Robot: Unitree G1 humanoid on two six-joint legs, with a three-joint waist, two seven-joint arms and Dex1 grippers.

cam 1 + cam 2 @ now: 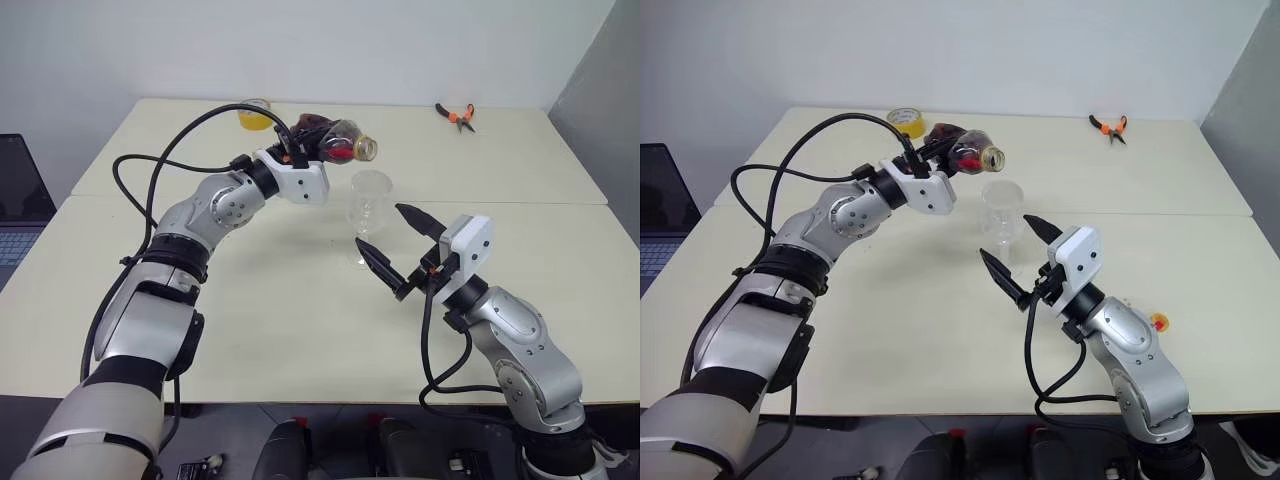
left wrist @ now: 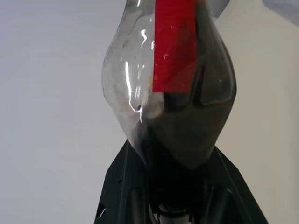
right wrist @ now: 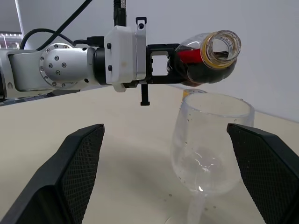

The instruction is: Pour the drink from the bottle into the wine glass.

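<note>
My left gripper [image 1: 318, 143] is shut on the narrower middle of the bottle [image 1: 342, 140]. The bottle lies tilted almost level, with its uncapped mouth [image 3: 223, 44] above and just behind the rim of the wine glass [image 1: 368, 198]. The dark drink [image 3: 205, 74] sits low in the bottle's belly, under the red label [image 2: 174, 46], and no stream leaves the mouth. The glass stands upright on the table, its bowl [image 3: 212, 140] looking clear. My right gripper [image 1: 378, 226] is open, with one finger on either side of the glass and apart from it.
A yellow tape roll [image 1: 905, 120] lies at the far edge behind the bottle. Orange-handled pliers [image 1: 455, 115] rest at the far right. A laptop [image 1: 20, 200] sits off the left table edge. A small orange round piece [image 1: 1158, 321] lies beside my right arm.
</note>
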